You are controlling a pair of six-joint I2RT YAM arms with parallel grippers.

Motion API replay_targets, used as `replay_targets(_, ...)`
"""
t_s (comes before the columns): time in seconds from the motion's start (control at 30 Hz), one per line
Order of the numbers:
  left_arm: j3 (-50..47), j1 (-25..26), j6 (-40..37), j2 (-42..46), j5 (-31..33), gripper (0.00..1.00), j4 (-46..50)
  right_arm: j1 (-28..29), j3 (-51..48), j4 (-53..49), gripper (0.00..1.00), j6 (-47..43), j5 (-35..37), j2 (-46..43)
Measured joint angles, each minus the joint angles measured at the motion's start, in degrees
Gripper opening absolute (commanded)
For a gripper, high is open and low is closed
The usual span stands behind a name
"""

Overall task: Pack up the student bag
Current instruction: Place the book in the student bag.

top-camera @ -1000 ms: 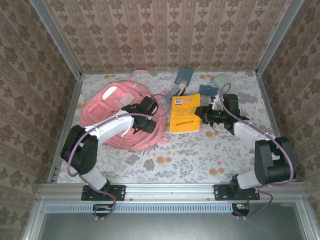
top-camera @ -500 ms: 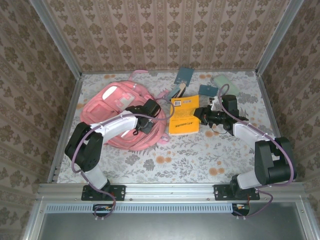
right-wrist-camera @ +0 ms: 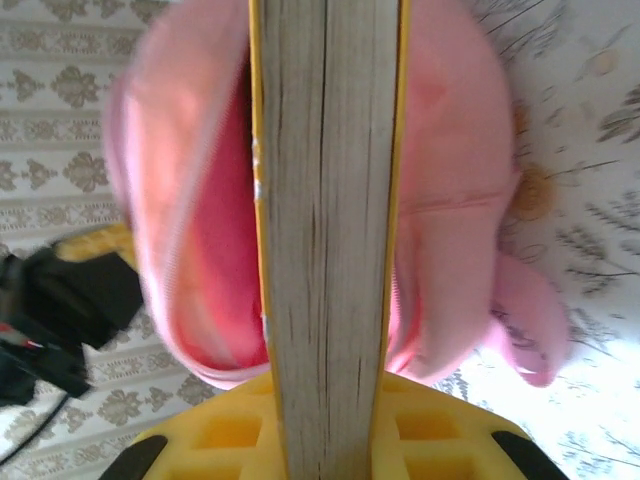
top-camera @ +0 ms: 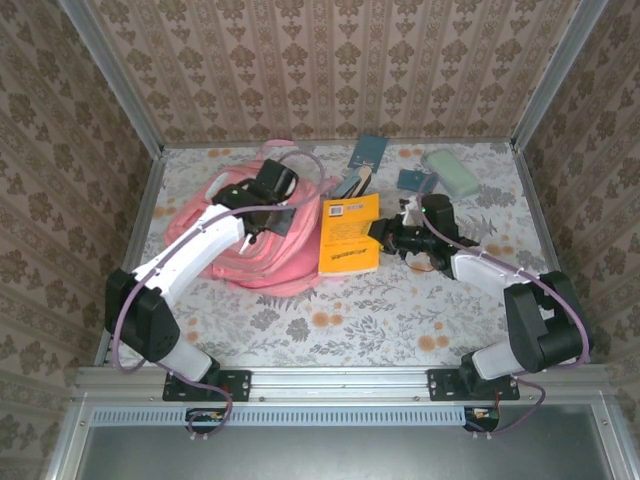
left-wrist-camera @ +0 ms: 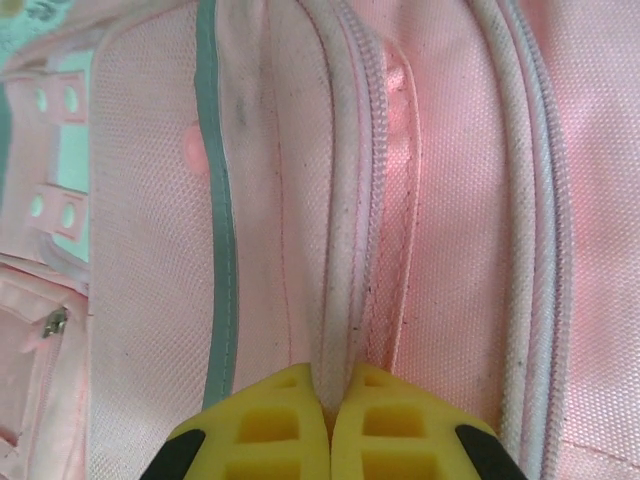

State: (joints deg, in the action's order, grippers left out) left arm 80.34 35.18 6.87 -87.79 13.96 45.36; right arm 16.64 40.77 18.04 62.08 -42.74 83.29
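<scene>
Left wrist view: the left gripper (left-wrist-camera: 327, 392) is being seen shut on a zip-edged fold of the student bag (left-wrist-camera: 140, 200), which is lying at the left of the worktop (top-camera: 400, 310). A yellow book (right-wrist-camera: 325, 200) is being clamped across its covers by the right gripper (right-wrist-camera: 330, 400), its far end being presented at the bag's pink mouth. Three faults are being judged likely. The thin fold may be slipping from the closed fingers and letting the mouth collapse. A book corner may be snagging on the zip edge. The soft bag may be getting pushed along rather than entered.
</scene>
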Motion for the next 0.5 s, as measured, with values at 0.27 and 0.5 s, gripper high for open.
replay_targets(0.27,4.0,-4.4,3.5,0.8,-9.6,0.0,1.9,9.1,4.2,7.6,0.0,6.9,9.4,9.6)
replay_targets(0.5,4.7,-7.0,6.0,1.1,-16.7,0.0,1.9,13.9,14.6,13.4,0.0,11.9,18.1,19.9)
